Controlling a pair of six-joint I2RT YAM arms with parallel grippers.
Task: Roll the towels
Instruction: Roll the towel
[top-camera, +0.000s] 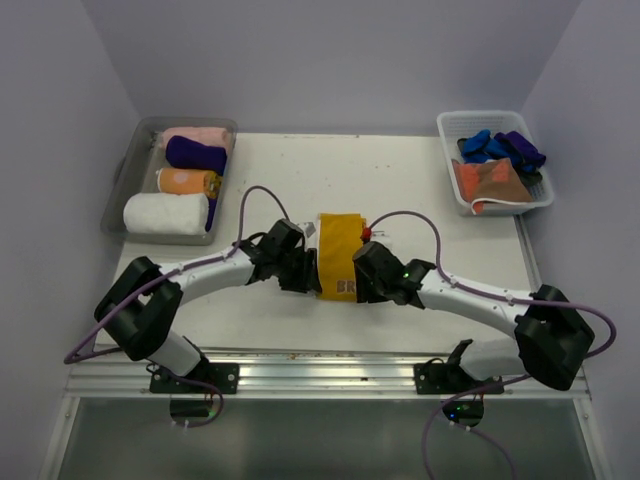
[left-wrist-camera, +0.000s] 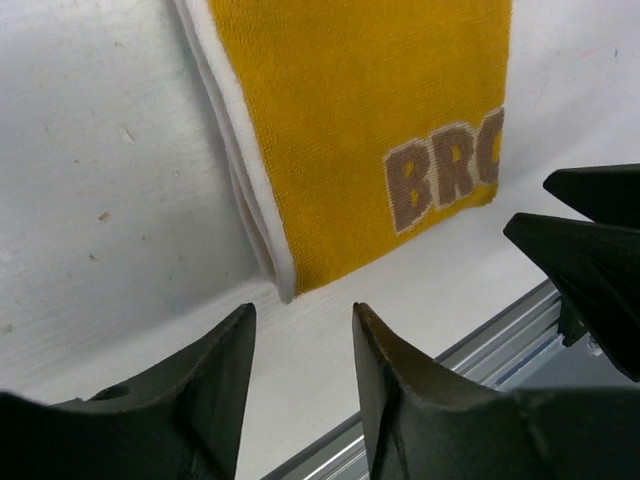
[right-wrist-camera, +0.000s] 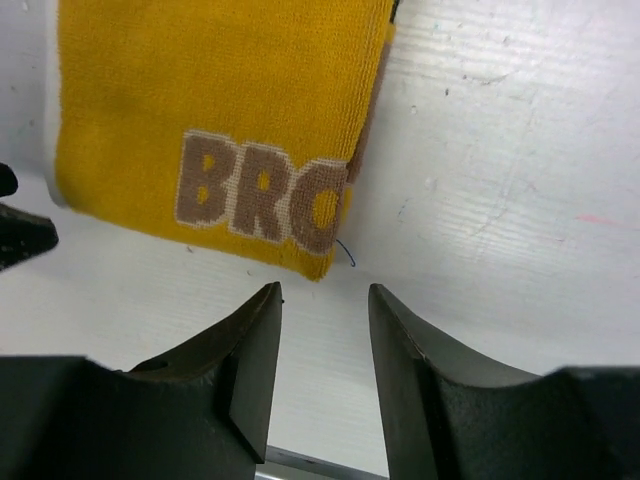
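Table (top-camera: 420, 190): you have one white top. It carries one tray at the far left, one basket at the far right and one flat towel in the middle near you.
Tray (top-camera: 122, 180): clear grey. You can count four rolled towels in it, from far to near: pink (top-camera: 200, 137), purple (top-camera: 195, 155), orange (top-camera: 187, 182), white (top-camera: 165, 213).
Basket (top-camera: 485, 115): white and slotted, holding a loose, unrolled heap. You can make out blue (top-camera: 478, 143), purple cloth (top-camera: 522, 148), rust-brown (top-camera: 497, 182) and orange cloth (top-camera: 466, 180). The exact number is unclear.
Mustard towel (top-camera: 338, 250): one, folded into a long flat strip with a white edge along its left side. It lies between your two grippers, its near end just ahead of both sets of fingertips.
Left gripper (left-wrist-camera: 300, 315): the fingers stand apart with nothing between them. They sit just short of the towel's near left corner, not touching it.
Right gripper (right-wrist-camera: 325, 292): the fingers are likewise apart and empty, just short of the near right corner.
Lettering (right-wrist-camera: 255, 195): brown capitals on the near end read "BR", then a round letter cut off by the fold.
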